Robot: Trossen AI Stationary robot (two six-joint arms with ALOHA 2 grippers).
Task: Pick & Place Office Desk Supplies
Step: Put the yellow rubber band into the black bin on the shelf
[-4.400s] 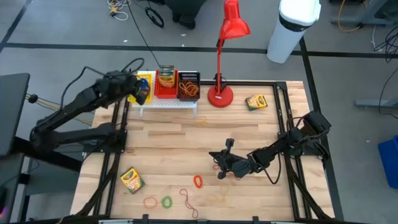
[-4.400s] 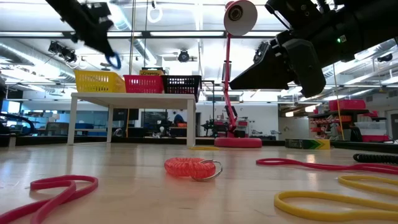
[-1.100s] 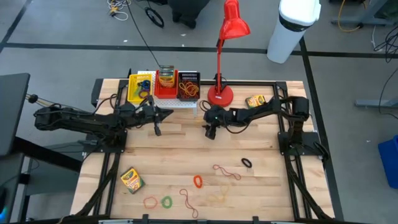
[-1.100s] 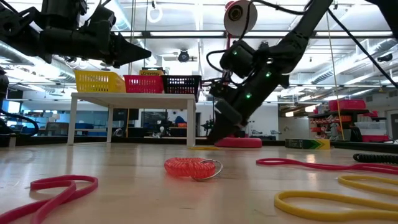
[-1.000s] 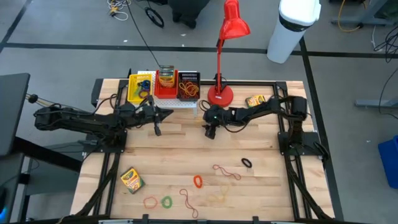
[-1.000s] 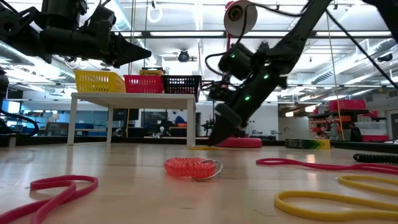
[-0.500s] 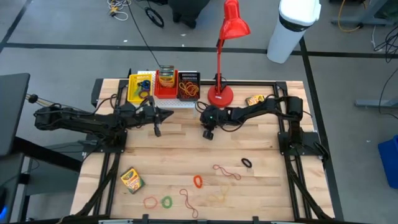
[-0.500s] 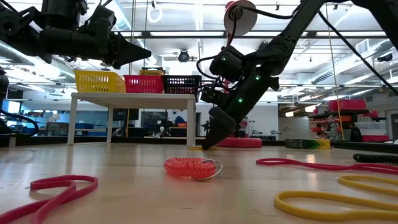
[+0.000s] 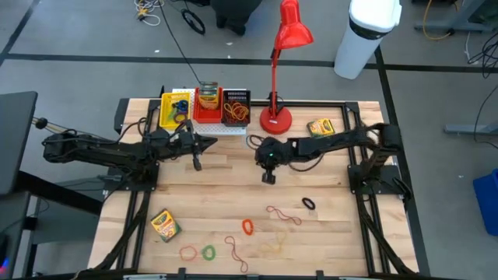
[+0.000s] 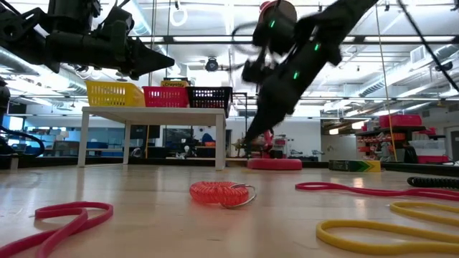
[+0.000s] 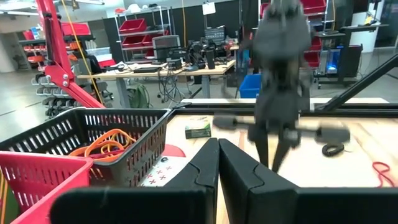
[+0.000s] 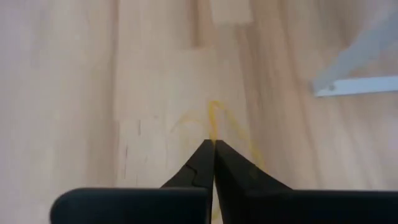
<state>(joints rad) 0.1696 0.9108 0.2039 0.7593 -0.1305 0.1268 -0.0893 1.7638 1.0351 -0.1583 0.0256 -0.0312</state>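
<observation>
While pinching a thin yellow rubber band [image 12: 214, 121] between closed fingertips, right gripper [image 9: 268, 176] hanging over mid-table w/ band draping to the wood. Risking slip-out: loop thin, grip tiny. Could snag en route to black basket [image 9: 236, 106]. Left gripper [image 9: 196, 161] idling closed, empty, just in front of rack [image 9: 204, 129].

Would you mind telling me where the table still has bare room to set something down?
The table is bare between the right hand and the right frame, and in the stretch from the near-left crayon box up to the left hand. The far-left rack and the near-edge rubber bands are crowded.
</observation>
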